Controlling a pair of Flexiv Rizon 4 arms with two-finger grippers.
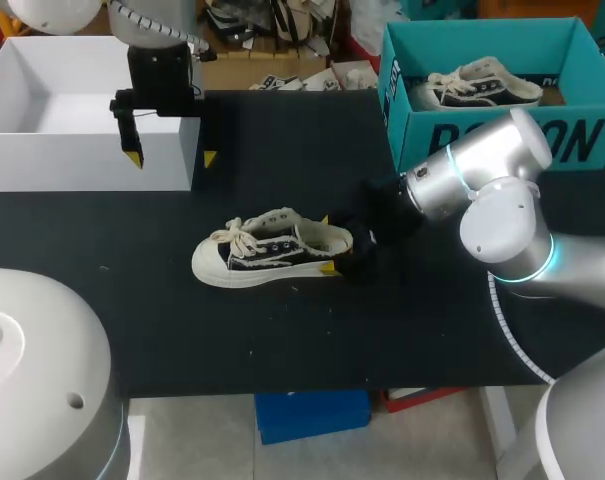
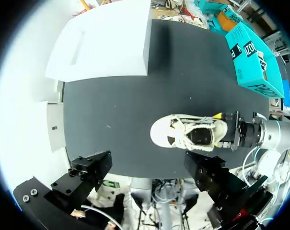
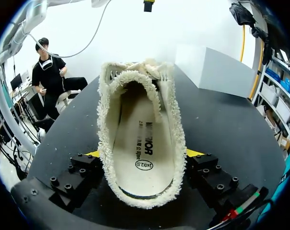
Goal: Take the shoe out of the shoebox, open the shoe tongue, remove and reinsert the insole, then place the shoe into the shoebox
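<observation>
The shoe stands upright on its sole near the middle of the black table. Its toe points toward my left side and its heel toward my right arm. It is a low sneaker with a cream sole and toe cap, dark sides and cream laces lying loose over the front.

The right gripper is at the heel end. One yellow tip sits against each side of the heel, so the fingers close on the shoe from two sides, about as far apart as the heel is wide. In the right wrist view the heel lies between the gripper's own fingers, with only a sliver of yellow showing on each side. The rest of the shoe stretches straight ahead of it. The fleecy collar stands open there, and the pale insole lies flat inside (there is some print on it).

The left gripper hangs by the near right corner of the white box at the table's far left. Its fingers are spread wide with nothing between them. It is well apart from the shoe, which the left wrist view shows far ahead of it on the table, with the right gripper at the heel.

At the far right of the table stands the teal shoebox, open, with a second sneaker lying inside. It is well apart from the shoe on the table.
</observation>
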